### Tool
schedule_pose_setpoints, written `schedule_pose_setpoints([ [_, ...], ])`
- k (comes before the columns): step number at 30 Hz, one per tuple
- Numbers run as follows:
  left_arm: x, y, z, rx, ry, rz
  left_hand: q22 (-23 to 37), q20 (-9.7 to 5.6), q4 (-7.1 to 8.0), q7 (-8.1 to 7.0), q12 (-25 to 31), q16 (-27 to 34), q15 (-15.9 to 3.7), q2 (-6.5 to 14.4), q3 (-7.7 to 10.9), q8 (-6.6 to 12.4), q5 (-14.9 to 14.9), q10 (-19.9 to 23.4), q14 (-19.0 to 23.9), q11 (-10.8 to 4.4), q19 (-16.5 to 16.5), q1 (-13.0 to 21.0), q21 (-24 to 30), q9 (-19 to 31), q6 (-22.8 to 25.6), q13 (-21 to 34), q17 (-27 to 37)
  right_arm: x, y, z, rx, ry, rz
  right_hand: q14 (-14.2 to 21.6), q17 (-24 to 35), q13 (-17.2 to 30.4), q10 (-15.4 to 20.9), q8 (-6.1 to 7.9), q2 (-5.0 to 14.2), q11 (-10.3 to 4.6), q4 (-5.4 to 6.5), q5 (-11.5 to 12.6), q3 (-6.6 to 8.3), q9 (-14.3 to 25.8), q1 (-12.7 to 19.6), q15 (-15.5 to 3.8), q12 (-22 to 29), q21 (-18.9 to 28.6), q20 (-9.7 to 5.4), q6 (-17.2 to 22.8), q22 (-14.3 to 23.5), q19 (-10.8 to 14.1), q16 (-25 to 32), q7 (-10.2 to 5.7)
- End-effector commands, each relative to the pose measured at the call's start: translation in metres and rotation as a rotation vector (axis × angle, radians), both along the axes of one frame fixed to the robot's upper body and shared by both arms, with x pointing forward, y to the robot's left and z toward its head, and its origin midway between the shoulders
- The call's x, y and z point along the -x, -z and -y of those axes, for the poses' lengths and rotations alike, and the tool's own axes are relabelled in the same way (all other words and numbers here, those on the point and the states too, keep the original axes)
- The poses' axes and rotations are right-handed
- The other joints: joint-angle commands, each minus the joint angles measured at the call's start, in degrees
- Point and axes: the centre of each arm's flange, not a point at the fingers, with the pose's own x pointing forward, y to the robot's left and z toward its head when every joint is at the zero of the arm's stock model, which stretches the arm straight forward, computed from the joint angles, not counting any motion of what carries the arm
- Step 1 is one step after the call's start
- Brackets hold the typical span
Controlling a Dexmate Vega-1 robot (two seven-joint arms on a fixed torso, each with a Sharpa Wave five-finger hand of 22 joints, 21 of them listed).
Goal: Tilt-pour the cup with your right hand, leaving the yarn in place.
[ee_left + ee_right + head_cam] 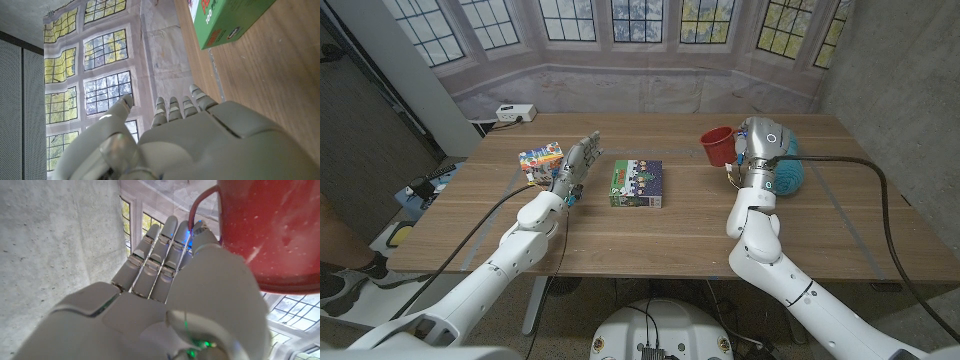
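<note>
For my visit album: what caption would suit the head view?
Right hand holds a red cup beside teal yarn; left hand waits near a green box.

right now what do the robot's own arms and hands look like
Both arms are glossy white, rounded segmented shells. The left hand and right hand are pale grey with jointed fingers. A black cable trails from each arm. Small blue and green lights glow on the right hand.

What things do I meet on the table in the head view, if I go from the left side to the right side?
Colourful box → left hand → green box → red cup → right hand → teal yarn.
</note>
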Motion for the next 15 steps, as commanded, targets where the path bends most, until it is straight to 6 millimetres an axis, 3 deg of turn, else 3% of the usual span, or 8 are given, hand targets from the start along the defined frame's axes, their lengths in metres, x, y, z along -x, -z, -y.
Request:
schedule_pose_setpoints([
  [1, 0.0073, 0.0006, -0.0058, -0.002, -0.023, 0.015, 0.11, 0.09, -0.15, -0.01, 0.19, 0.29, 0.48, 0.07, -0.15, 0.01, 0.29, 0.24, 0.17, -0.13, 0.13, 0.63, -0.06, 0.26, 0.49, 0.20, 0.21, -0.0153, 0.0107, -0.0154, -0.157, -0.037, 0.019, 0.68, 0.29, 0.40, 0.95, -0.02, 0.33, -0.68, 0.07, -0.21, -0.22, 0.09, 0.31, -4.18, 0.16, 0.19, -2.85, 0.45, 0.17, 0.57, 0.13, 0.15],
  [15, 0.0110, 0.0014, -0.0072, -0.005, -0.024, 0.018, 0.11, 0.05, -0.13, 0.04, 0.19, 0.30, 0.53, 0.09, -0.22, -0.01, 0.29, 0.28, 0.20, -0.13, 0.13, 0.68, -0.05, 0.27, 0.49, 0.21, 0.22, -0.0242, 0.0169, -0.0223, -0.279, -0.044, 0.069, 0.76, 0.52, 0.50, 0.93, -0.15, 0.34, -0.64, 0.02, -0.26, -0.27, 0.13, 0.51, -4.13, 0.08, 0.22, -2.74, 0.40, 0.18, 0.73, 0.17, 0.21],
])
